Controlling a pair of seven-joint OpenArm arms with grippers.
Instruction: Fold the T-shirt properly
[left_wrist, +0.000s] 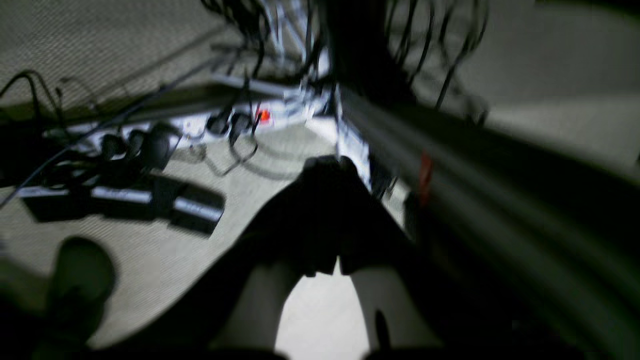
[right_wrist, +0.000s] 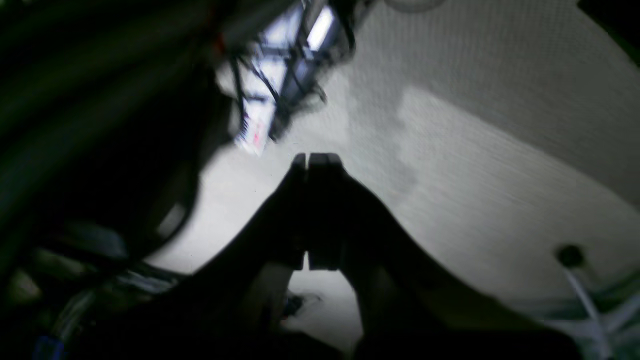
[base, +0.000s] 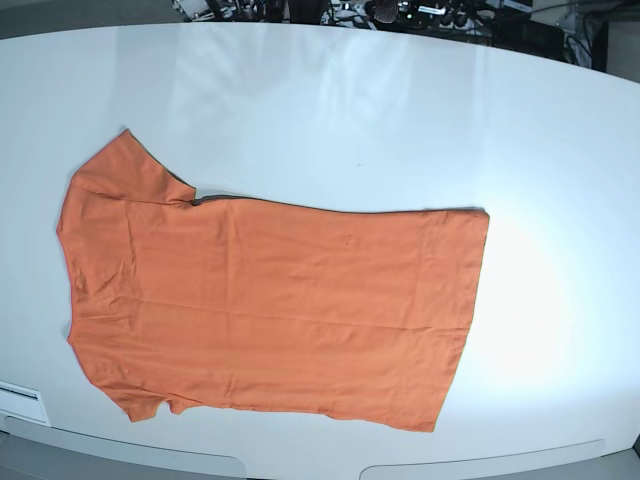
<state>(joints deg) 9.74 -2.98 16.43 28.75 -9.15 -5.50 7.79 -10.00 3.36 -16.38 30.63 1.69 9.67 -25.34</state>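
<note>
While the orange T-shirt (base: 270, 300) lies flat and unfolded on the white table (base: 400, 120), the left gripper (left_wrist: 332, 165) and right gripper (right_wrist: 316, 161) are pinched closed on nothing, far away, so they must first reach it

No readable text, labels, brands or nos. anywhere. T-shirt (base: 270, 305) plain, no print. White label (base: 20, 405) at table edge, bottom left of base view: too small to read. Wrist views too blurred for any lettering.
</note>
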